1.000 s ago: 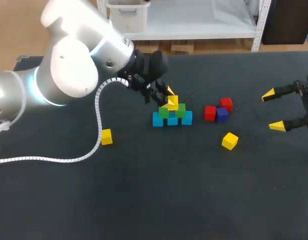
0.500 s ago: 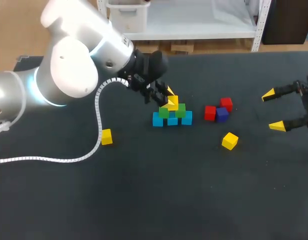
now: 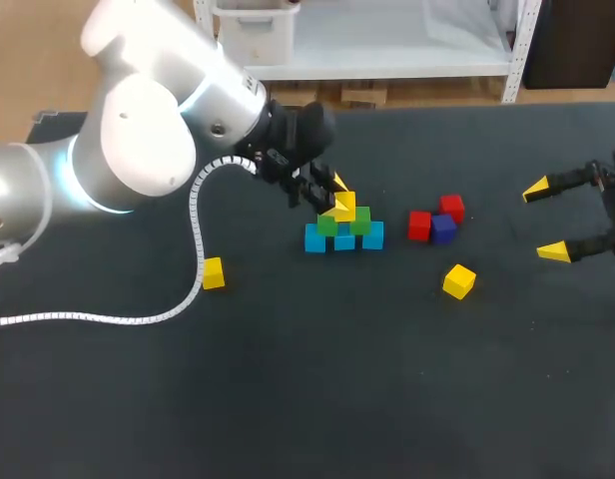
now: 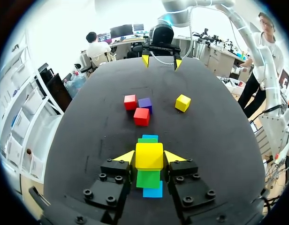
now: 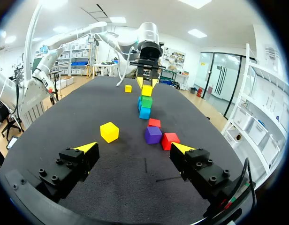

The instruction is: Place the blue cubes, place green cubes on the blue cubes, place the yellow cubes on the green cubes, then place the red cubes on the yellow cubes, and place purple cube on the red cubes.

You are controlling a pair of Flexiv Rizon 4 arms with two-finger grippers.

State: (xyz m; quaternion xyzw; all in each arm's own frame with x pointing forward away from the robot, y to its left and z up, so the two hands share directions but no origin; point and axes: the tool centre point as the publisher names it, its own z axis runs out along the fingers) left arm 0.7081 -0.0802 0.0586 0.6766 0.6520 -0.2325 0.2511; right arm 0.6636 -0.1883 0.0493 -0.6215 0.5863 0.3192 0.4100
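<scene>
**Yellow layer was being started**

Yellow cube [image 4: 149, 155] was gripped from both sides by the left pincer [image 4: 150, 157], right on top of the green cubes [image 3: 361, 223]. A clean release looked to be what was called for next, without the stack being nudged. The right pincer [image 3: 545, 221] was held spread and empty. Counted on the tabletop [image 3: 307, 399]: three blue cubes [image 3: 373, 236], two green, three yellow, two red cubes [image 3: 418, 225], one purple cube [image 3: 443, 229].
</scene>
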